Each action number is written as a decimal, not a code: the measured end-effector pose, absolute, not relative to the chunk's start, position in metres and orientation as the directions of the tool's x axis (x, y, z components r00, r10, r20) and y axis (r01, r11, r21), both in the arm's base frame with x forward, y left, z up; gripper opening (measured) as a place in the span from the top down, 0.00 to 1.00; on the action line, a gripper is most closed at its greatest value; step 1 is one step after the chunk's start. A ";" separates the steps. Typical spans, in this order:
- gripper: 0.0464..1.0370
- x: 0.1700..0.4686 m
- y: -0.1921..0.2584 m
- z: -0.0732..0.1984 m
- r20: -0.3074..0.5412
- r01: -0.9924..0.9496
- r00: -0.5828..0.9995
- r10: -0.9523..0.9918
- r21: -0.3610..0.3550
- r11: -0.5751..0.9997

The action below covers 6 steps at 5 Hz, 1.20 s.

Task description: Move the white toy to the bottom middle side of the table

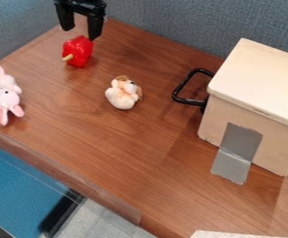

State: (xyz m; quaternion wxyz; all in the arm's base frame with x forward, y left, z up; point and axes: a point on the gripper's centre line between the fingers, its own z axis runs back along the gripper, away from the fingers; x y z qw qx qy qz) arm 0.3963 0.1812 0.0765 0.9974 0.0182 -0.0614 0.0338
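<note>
White toy: One small plush toy, white with tan patches, is resting on the table at 11 o'clock from the centre of the view, well apart from the table's near edge.
Red pepper: One toy pepper is lying at 11 o'clock from the white toy, its single pale green stem pointing toward 8 o'clock.
Black gripper: One gripper is hanging at 11 o'clock from the white toy, just beyond the pepper in the view, its two fingers standing open with a gap between them.
Black handle: One angular handle is jutting from the box toward the white toy, at the toy's 3 o'clock.
Pink rabbit: One plush rabbit is lying at the toy's 9 o'clock, its two ears pointing toward 11 o'clock.
Wooden box: One pale box is standing at 3 o'clock, its top sloping.
Grey tape: One taped patch is running down the box's side onto the tabletop, at 4 o'clock.
Brown table: One wood-grained table is holding two plush toys, one pepper and one box.
Fabric panels: Two grey-blue panels are rising behind, one at 10 o'clock, one at 1 o'clock.
</note>
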 end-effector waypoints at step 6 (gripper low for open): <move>0.04 0.320 0.070 0.067 0.139 -0.022 0.990 0.018 0.028 0.999</move>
